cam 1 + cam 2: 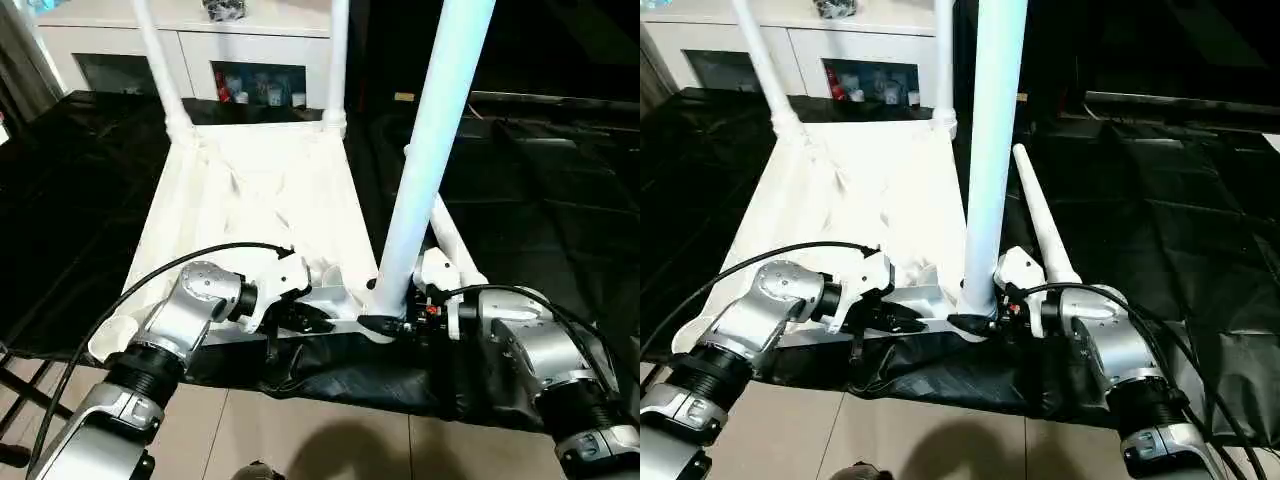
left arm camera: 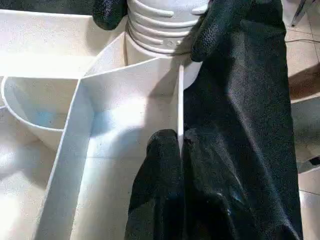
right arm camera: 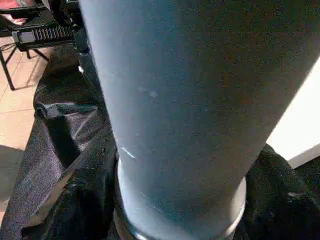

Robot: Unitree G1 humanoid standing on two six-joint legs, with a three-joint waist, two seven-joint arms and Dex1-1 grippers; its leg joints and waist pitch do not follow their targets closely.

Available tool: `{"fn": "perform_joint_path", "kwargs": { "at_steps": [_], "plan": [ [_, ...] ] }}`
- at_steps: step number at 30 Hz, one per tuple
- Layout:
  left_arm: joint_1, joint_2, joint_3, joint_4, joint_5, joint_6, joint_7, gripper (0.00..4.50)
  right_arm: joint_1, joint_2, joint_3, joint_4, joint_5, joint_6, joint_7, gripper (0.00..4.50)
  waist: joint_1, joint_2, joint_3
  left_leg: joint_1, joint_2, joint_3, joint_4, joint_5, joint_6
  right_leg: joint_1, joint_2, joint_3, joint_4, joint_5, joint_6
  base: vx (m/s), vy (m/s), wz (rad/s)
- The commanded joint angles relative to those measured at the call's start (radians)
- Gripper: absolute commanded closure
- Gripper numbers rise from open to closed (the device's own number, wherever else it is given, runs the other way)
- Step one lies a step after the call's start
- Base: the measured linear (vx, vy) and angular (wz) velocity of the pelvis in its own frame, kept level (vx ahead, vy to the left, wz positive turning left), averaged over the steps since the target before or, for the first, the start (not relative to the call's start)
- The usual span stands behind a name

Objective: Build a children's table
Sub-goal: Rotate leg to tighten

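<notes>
White plastic, the children's table [image 1: 250, 190] lies upside down on a black sheet [image 1: 560, 200], near edge toward the robot. Two legs [image 1: 160, 60] stand in its far corner sockets, a third leg [image 1: 430, 150] rises from the near right socket, and a loose leg [image 1: 1045, 225] lies on the sheet beside it. The left gripper [image 1: 300, 315] has its fingers [image 2: 160, 170] clenched on the table's near rim. The right gripper [image 1: 985, 322] sits at the base of the third leg, fingers spread around it; whether they press it I cannot tell.
</notes>
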State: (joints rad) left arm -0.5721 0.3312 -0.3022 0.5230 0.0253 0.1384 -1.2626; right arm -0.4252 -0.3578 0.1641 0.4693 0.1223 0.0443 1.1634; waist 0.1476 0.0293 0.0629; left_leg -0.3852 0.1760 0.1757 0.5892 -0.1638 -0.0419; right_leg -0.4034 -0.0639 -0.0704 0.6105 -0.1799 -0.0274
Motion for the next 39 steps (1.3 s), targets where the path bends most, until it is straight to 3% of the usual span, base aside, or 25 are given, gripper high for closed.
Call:
{"fn": "perform_joint_path", "kwargs": {
  "at_steps": [1,4,7,8,12,14,15,17,18,20,24,31,35,36,39],
  "plan": [
    [-0.018,-0.033,0.013,-0.01,-0.021,-0.013,0.04,4.5,0.02,0.035,0.058,-0.052,0.023,0.019,0.039,1.7,-0.004,-0.008,-0.075,0.02,0.061,-0.02,-0.065,-0.218,0.058,0.047,-0.092,0.052,-0.08,-0.256,-0.19,0.0,0.0,0.0],
    [-0.028,-0.069,0.037,0.009,-0.014,-0.004,0.132,4.5,0.02,0.08,0.045,-0.037,0.014,0.062,-0.043,1.74,-0.007,-0.007,-0.073,0.02,0.061,-0.02,-0.067,-0.229,0.053,0.046,-0.091,0.051,-0.083,-0.275,-0.187,0.0,0.0,0.0],
    [-0.04,-0.098,0.048,0.026,-0.002,-0.003,0.212,4.5,0.004,0.132,0.029,0.01,-0.013,0.063,-0.159,1.74,-0.015,-0.009,-0.068,0.024,0.057,-0.025,-0.071,-0.276,0.025,0.046,-0.097,0.05,-0.094,-0.38,-0.161,0.0,0.0,0.0],
    [-0.045,-0.115,0.05,0.028,0.009,0.005,0.255,4.5,-0.015,0.171,0.014,0.057,-0.034,0.054,-0.251,1.75,-0.018,-0.006,-0.068,0.026,0.058,-0.026,-0.073,-0.288,0.017,0.043,-0.096,0.05,-0.096,-0.404,-0.15,0.0,0.0,0.0],
    [-0.061,-0.197,0.061,0.013,0.059,0.1,0.449,4.5,-0.117,0.332,-0.055,0.26,-0.064,0.041,-0.593,1.76,-0.061,-0.006,-0.06,0.025,0.051,-0.036,-0.079,-0.362,-0.025,0.044,-0.099,0.043,-0.104,-0.506,-0.134,0.0,0.0,0.0],
    [-0.063,-0.212,0.058,0.012,0.066,0.098,0.471,4.5,-0.149,0.361,-0.064,0.301,-0.081,0.021,-0.683,1.76,-0.074,-0.008,-0.059,0.019,0.047,-0.039,-0.081,-0.369,-0.024,0.049,-0.098,0.039,-0.109,-0.533,-0.109,0.0,0.0,0.0],
    [-0.065,-0.222,0.057,0.019,0.071,0.088,0.486,4.5,-0.166,0.372,-0.058,0.323,-0.105,-0.022,-0.712,1.76,-0.077,-0.009,-0.06,0.023,0.047,-0.037,-0.08,-0.374,-0.019,0.042,-0.099,0.041,-0.113,-0.535,-0.103,0.0,0.0,0.0],
    [-0.064,-0.226,0.057,0.021,0.068,0.082,0.481,4.5,-0.171,0.372,-0.053,0.328,-0.114,-0.043,-0.706,1.76,-0.076,-0.009,-0.061,0.035,0.045,-0.031,-0.074,-0.381,-0.004,0.033,-0.098,0.046,-0.119,-0.53,-0.108,0.0,0.0,0.0],
    [-0.065,-0.227,0.056,0.023,0.065,0.077,0.479,4.5,-0.174,0.374,-0.061,0.332,-0.106,-0.044,-0.695,1.76,-0.076,-0.012,-0.061,0.031,0.045,-0.03,-0.075,-0.367,0.008,0.036,-0.097,0.048,-0.116,-0.511,-0.115,0.0,0.0,0.0],
    [-0.06,-0.222,0.05,0.016,0.067,0.065,0.461,4.5,-0.181,0.379,-0.096,0.332,-0.073,-0.041,-0.647,1.2,-0.075,-0.009,-0.062,0.027,0.048,-0.03,-0.077,-0.349,0.016,0.039,-0.094,0.049,-0.111,-0.469,-0.126,0.0,0.0,0.0],
    [-0.044,-0.201,0.04,-0.005,0.064,0.061,0.424,4.5,-0.186,0.358,-0.103,0.338,-0.063,-0.066,-0.598,0.83,-0.076,-0.008,-0.063,0.027,0.05,-0.027,-0.077,-0.345,0.023,0.041,-0.093,0.051,-0.104,-0.411,-0.152,0.0,0.0,0.0],
    [-0.03,-0.138,0.034,-0.008,0.039,0.035,0.317,4.5,-0.137,0.251,-0.052,0.245,-0.054,-0.066,-0.409,0.25,-0.073,-0.007,-0.068,0.022,0.049,-0.022,-0.072,-0.29,0.045,0.049,-0.092,0.053,-0.094,-0.314,-0.185,0.0,0.0,0.0],
    [-0.034,-0.088,0.037,-0.002,0.016,0.013,0.216,4.5,-0.071,0.151,0.003,0.117,-0.036,-0.043,-0.206,0.07,-0.058,-0.01,-0.074,0.018,0.048,-0.019,-0.066,-0.213,0.075,0.058,-0.088,0.05,-0.085,-0.232,-0.196,0.0,0.0,0.0],
    [-0.037,-0.07,0.037,0.0,0.01,0.012,0.18,4.5,-0.053,0.119,0.013,0.082,-0.027,-0.038,-0.148,0.07,-0.045,-0.008,-0.075,0.018,0.052,-0.016,-0.064,-0.192,0.09,0.056,-0.086,0.05,-0.082,-0.202,-0.194,0.0,0.0,0.0],
    [-0.041,-0.057,0.038,0.008,0.005,0.004,0.156,4.5,-0.046,0.098,0.013,0.064,-0.015,-0.036,-0.103,0.07,-0.039,-0.008,-0.074,0.019,0.054,-0.016,-0.064,-0.201,0.088,0.052,-0.085,0.048,-0.081,-0.208,-0.207,0.0,0.0,0.0]
  ]
}}
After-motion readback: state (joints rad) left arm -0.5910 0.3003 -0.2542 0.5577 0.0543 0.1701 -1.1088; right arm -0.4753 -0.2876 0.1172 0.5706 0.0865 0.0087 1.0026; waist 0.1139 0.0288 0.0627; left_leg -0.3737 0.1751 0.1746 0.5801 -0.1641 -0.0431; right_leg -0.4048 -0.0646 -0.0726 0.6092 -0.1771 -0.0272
